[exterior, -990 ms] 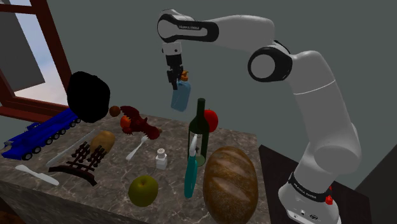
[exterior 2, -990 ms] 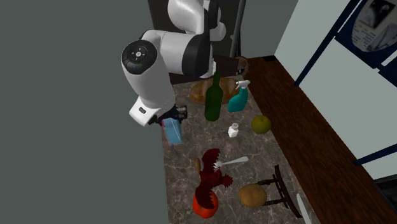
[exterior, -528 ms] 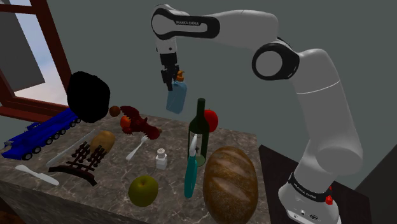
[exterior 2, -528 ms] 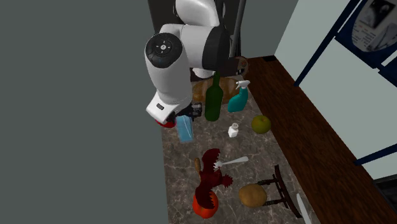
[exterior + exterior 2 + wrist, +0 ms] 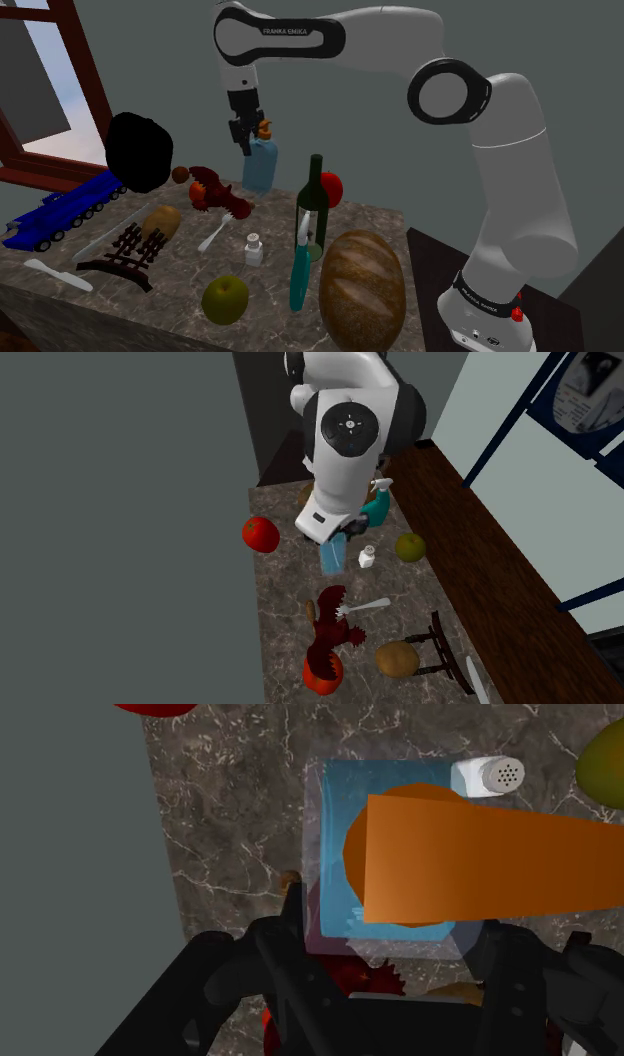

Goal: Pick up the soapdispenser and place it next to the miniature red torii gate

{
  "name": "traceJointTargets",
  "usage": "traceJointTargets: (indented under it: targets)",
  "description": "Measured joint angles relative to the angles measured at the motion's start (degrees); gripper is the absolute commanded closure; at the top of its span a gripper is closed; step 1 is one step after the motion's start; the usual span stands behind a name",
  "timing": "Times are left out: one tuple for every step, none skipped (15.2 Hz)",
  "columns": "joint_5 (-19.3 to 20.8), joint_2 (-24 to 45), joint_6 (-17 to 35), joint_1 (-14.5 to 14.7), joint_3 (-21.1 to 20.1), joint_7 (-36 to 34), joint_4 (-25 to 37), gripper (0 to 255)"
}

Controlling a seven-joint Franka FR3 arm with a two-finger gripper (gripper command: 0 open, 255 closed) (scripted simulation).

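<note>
Black two-finger gripper pinching a translucent blue soap dispenser with orange pump, held above the dark marbled countertop. Small white salt shaker below, close by. Red lobster figure near. Dark reddish gate-shaped frame well apart.

My shoulder camera sits beside and a little behind the stand, looking down and leftward across the marble top from fairly near. My second exterior camera hangs high over the end away from the stand, facing back toward the arm and steeply down. My wrist camera looks along the gripper, very close above the top. All three share the shaker and the marble around it.
</note>
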State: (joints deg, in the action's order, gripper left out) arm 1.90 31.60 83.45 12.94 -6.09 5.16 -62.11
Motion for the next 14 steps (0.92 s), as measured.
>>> traceJointTargets:
  targets:
    - [-0.1,-0.5,0.3,0.7,-0.3,-1.0,-0.7,255]
    - [-0.1,0.4,-0.3,1.8,-0.6,-2.4,0.8,255]
    - [-0.1,0.8,-0.4,2.7,-0.9,-3.5,1.2,255]
    - [-0.1,0.4,0.0,3.6,-1.2,-4.6,0.4,255]
    - [-0.2,0.6,-0.2,4.5,-1.5,-5.8,0.8,255]
    - [-0.1,1.4,-1.0,5.4,-1.8,-6.9,2.5,255]
    - [-0.2,1.2,-0.7,6.3,-2.1,-8.1,2.0,255]
    - [-0.2,1.6,-0.7,7.2,-2.3,-9.2,2.5,255]
    - [-0.1,2.0,-0.8,8.1,-2.6,-10.3,3.0,255]
    - [-0.1,2.9,-1.6,9.1,-2.8,-11.3,4.7,255]
    - [0.0,4.0,-2.3,10.1,-3.1,-12.5,6.6,255]
    - [0.1,5.6,-3.1,11.3,-3.3,-13.7,9.1,255]
    - [0.2,6.8,-3.7,12.3,-3.5,-14.7,10.9,255]
    - [0.2,7.4,-3.8,13.4,-3.7,-15.9,11.7,255]
